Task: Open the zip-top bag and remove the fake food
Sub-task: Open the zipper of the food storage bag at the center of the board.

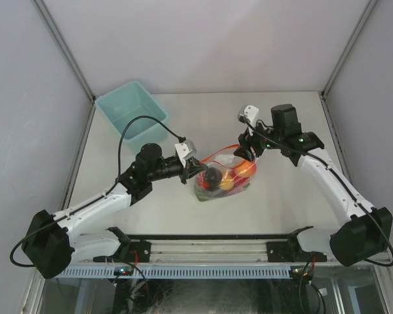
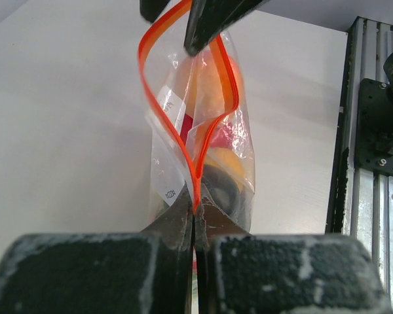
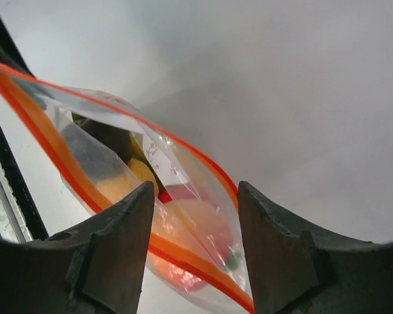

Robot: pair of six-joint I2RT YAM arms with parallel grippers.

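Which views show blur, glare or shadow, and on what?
Left wrist: left end effector blurred up close, zip-top bag sharp. Right wrist: right end effector soft, bag slightly glossy. Top external: even light, no hard shadows.

White table (image 1: pixel 183 209), pale grey walls (image 1: pixel 209 39), teal bin (image 1: pixel 131 112) at back-left corner, metal rail (image 1: pixel 209 247) along near edge

White-linked arms (image 1: pixel 95 203) with black joints (image 1: pixel 147 163) and looping black cables (image 1: pixel 128 124).
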